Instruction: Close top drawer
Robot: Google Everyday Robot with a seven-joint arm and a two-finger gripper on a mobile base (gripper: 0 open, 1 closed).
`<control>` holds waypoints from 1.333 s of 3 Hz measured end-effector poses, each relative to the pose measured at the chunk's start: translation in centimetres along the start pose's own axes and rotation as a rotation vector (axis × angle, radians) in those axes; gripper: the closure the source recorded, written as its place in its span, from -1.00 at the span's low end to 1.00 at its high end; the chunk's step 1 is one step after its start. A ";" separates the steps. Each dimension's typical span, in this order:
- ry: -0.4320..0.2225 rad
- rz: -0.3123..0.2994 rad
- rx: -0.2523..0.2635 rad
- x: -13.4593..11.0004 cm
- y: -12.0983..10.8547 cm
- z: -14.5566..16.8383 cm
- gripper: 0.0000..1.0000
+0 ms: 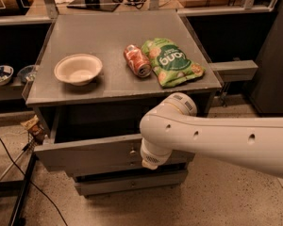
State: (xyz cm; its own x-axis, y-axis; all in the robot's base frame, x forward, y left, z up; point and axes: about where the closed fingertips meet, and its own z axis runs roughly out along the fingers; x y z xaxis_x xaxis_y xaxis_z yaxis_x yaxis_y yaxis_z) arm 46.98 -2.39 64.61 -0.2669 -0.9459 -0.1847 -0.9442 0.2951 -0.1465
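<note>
The top drawer (85, 154) of the grey cabinet stands pulled out. Its long front panel has a small metal knob (132, 150) at the centre, and its dark inside shows under the cabinet top. My white arm (179, 131) reaches in from the right and crosses the right half of the drawer front, with its lower joint (152, 158) just right of the knob. My gripper is in view below that joint, at the drawer front.
On the cabinet top (108, 32) are a white bowl (78, 68), a red can lying on its side (137, 60) and a green snack bag (172, 62). A lower drawer front (127, 182) sits below. Cables (14, 173) and a stand lie on the floor at left.
</note>
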 end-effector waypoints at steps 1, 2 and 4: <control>-0.006 -0.013 -0.010 -1.3 -0.6 0.9 1.00; -0.012 -0.021 -0.014 -2.2 -1.2 1.4 1.00; -0.012 -0.022 -0.015 -2.2 -1.2 1.4 0.16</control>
State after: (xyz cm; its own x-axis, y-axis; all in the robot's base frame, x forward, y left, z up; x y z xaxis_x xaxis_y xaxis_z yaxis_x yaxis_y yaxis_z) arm 49.01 -0.49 63.88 -0.2442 -0.9502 -0.1937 -0.9524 0.2725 -0.1364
